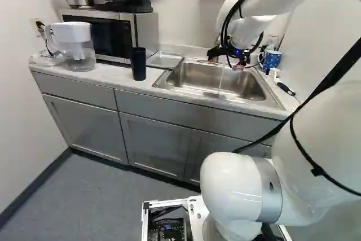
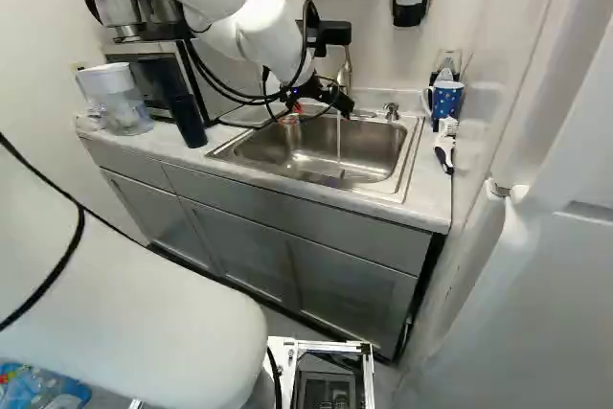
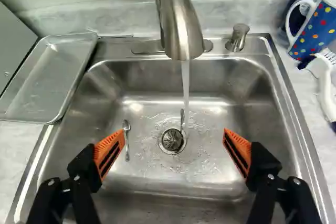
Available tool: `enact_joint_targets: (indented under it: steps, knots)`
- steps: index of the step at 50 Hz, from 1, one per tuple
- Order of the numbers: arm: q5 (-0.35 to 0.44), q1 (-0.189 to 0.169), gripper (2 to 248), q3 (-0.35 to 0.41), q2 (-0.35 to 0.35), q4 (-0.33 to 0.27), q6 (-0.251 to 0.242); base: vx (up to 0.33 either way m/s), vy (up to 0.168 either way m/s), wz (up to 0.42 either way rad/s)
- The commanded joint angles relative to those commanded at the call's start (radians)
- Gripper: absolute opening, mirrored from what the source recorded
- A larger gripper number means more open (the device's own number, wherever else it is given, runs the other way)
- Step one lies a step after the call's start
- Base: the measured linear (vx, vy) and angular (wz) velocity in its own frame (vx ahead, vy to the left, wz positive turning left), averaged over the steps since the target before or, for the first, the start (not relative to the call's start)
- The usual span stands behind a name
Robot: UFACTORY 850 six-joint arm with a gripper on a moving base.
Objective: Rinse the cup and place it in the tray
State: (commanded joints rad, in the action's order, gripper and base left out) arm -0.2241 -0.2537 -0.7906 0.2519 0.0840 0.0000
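While water (image 3: 186,85) runs, the hand (image 3: 174,132) hangs over the sink (image 3: 287,109) with its fingers apart and empty, presumably free to fetch a cup. Which is meant I cannot tell: the dark tumbler (image 1: 138,64) stands near the worktop's (image 1: 113,75) front edge, the spotted mug (image 3: 316,29) by its right edge. The tray (image 3: 44,85) lies beside the sink's left rim, handy for setting down.

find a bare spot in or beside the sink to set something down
The tray looks bare; so does the wet sink floor between the drain and the side nearer the mug. Crowded: the counter with that mug and brush.
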Motion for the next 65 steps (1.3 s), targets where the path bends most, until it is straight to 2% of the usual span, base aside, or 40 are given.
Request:
enact_joint_targets:
  steps: [65]
  knots:
    - [0.0, 0.243, 247, 0.016, 0.019, 0.0, 0.0, 0.0, 0.0, 0.0]
